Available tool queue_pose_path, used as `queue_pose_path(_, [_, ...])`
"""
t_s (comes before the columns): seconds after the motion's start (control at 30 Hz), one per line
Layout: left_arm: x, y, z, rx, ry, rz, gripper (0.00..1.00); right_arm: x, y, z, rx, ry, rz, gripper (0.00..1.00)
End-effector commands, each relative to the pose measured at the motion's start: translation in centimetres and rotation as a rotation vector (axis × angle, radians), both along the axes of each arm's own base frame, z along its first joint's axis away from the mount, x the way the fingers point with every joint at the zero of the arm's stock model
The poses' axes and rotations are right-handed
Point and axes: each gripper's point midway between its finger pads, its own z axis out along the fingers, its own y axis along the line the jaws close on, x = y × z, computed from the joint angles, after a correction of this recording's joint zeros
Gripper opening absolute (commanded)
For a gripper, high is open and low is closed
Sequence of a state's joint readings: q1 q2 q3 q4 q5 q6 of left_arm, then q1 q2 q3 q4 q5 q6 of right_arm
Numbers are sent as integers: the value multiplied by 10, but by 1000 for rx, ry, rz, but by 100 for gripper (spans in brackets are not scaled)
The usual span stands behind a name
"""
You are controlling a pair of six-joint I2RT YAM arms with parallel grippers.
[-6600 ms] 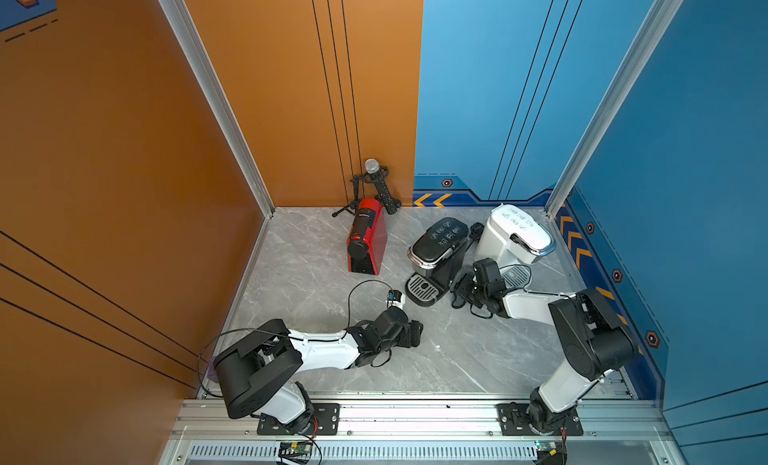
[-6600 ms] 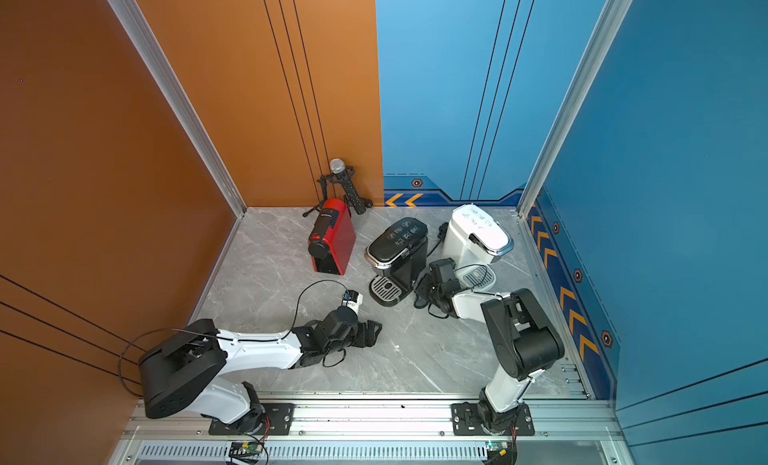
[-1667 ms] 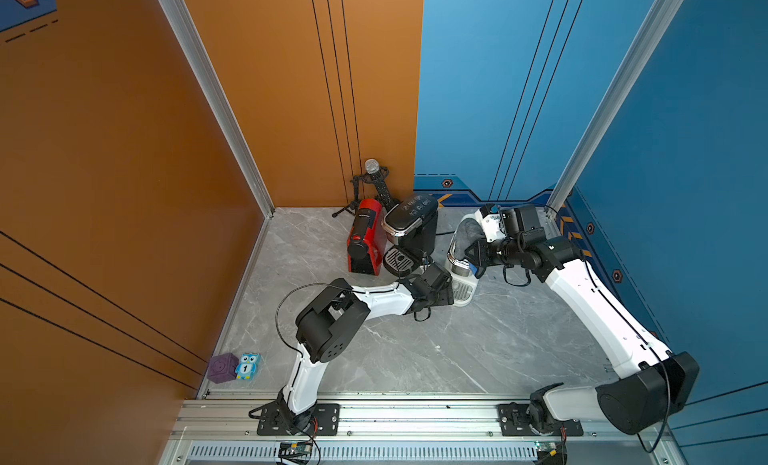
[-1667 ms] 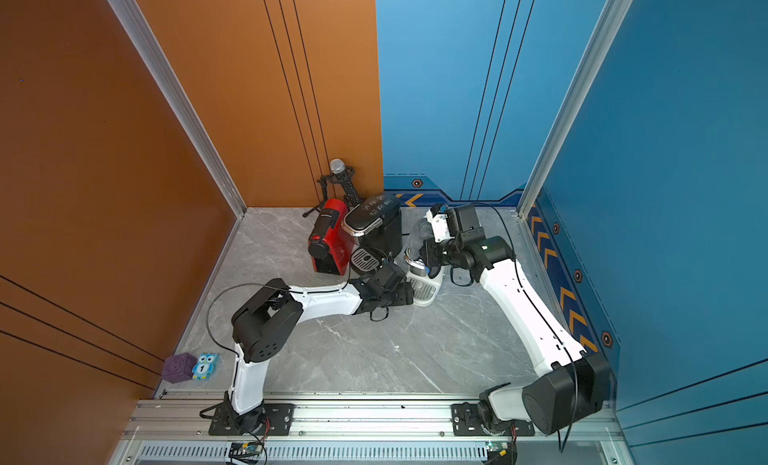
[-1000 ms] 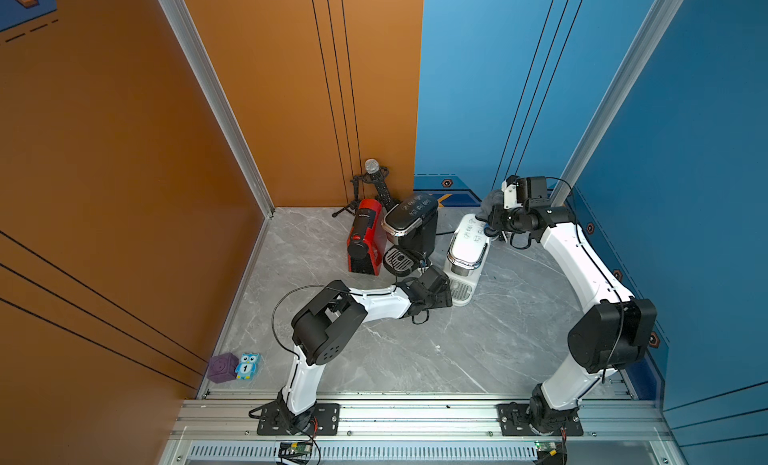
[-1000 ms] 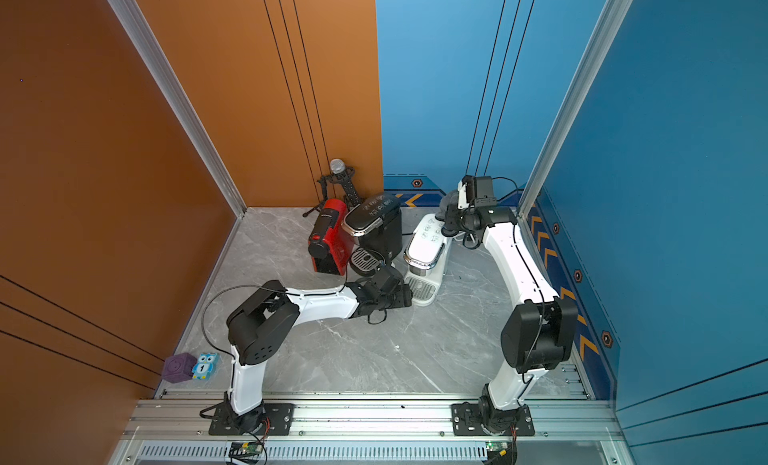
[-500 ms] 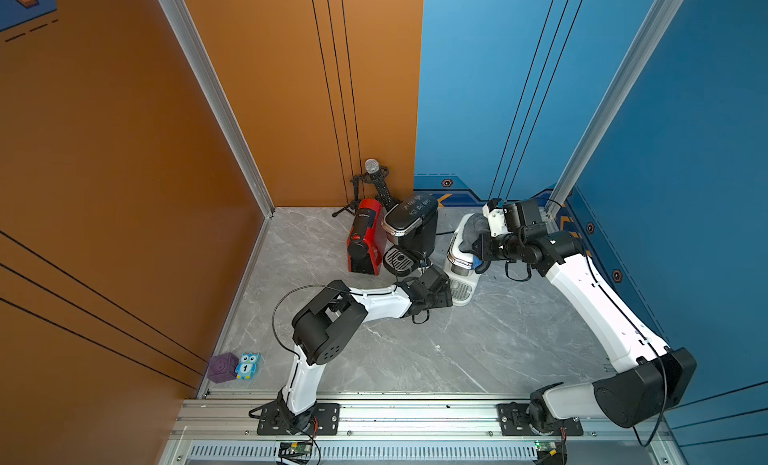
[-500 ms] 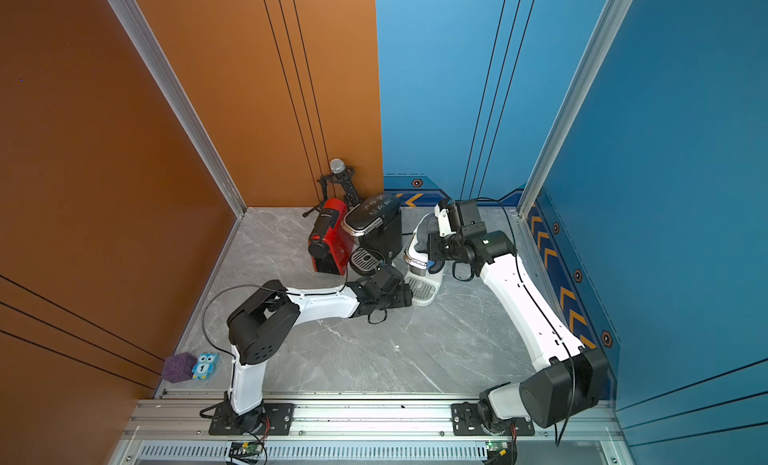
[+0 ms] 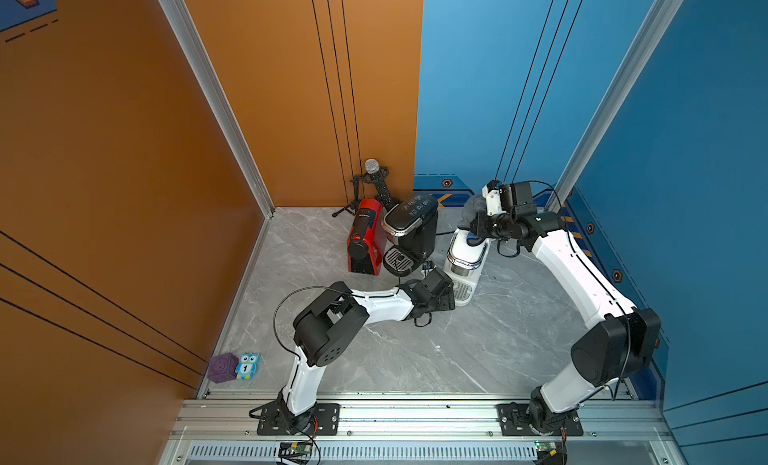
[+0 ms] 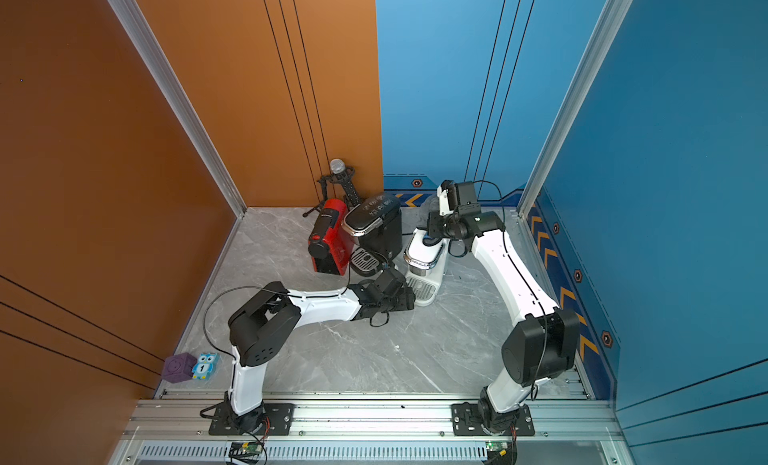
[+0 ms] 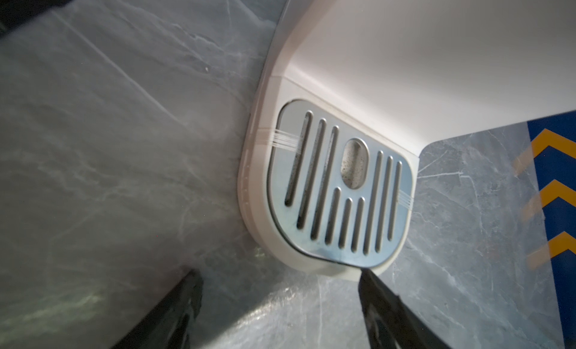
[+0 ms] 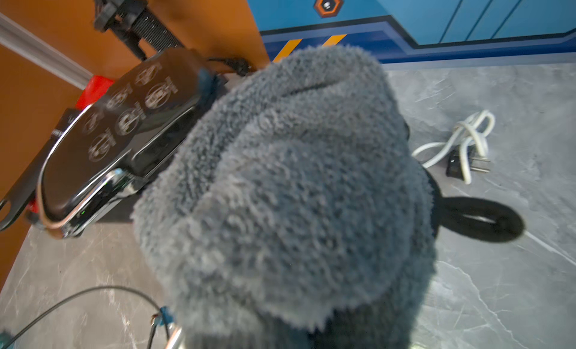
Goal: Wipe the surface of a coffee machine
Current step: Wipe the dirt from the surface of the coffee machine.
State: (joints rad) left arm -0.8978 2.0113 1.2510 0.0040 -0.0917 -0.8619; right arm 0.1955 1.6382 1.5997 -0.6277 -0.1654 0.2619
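Your right gripper (image 9: 478, 228) pinched the grey cloth (image 12: 280, 191) at the white coffee machine's (image 9: 465, 255) far top, right of the black machine (image 9: 411, 222). Your left gripper (image 11: 277, 274) gaped wide at its drip tray (image 11: 339, 188).

Bright, even light; blurred wrist close-ups

Both top views are looking steeply down from high above, sharing the whole bench (image 9: 395, 359). The left wrist camera is looking closely at the drip tray (image 11: 343, 188) of the white coffee machine (image 11: 405, 66). The right wrist camera is facing the grey cloth (image 12: 296, 191), very near.
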Motion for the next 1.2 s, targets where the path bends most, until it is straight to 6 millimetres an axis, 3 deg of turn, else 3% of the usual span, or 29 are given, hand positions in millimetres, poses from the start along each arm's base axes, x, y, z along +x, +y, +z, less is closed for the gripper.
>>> queue_pose_path(0.0, [-20, 11, -26, 77, 91, -21, 81, -17, -49, -62, 3, 194, -150, 8])
queue_pose_path(0.1, [-20, 11, -27, 78, 93, -24, 80, -27, -71, -71, 47, 207, -193, 9])
queue_pose_path(0.17, [-20, 8, -27, 74, 94, -30, 80, -35, -72, -79, 76, 223, -181, 9])
queue_pose_path(0.47, [-21, -3, -30, 78, 94, -59, 80, -54, -57, -122, 199, 274, -139, 9])
queue_pose_path(0.7, [-24, -1, -25, 83, 80, -55, 80, -63, -25, -162, 245, 321, -50, 9])
queue_pose_path(0.9, [-25, -7, -25, 78, 79, -71, 80, -70, -20, -197, 261, 375, -54, 9])
queue_pose_path(0.97, [-25, -7, -26, 79, 80, -70, 80, -69, -14, -195, 284, 376, -27, 9])
queue_pose_path(1.03, [-26, -6, -28, 84, 81, -66, 80, -65, -7, -180, 302, 348, 5, 9])
queue_pose_path(1.17, [-27, -4, -30, 88, 86, -62, 80, -52, 6, -117, 308, 213, 69, 9])
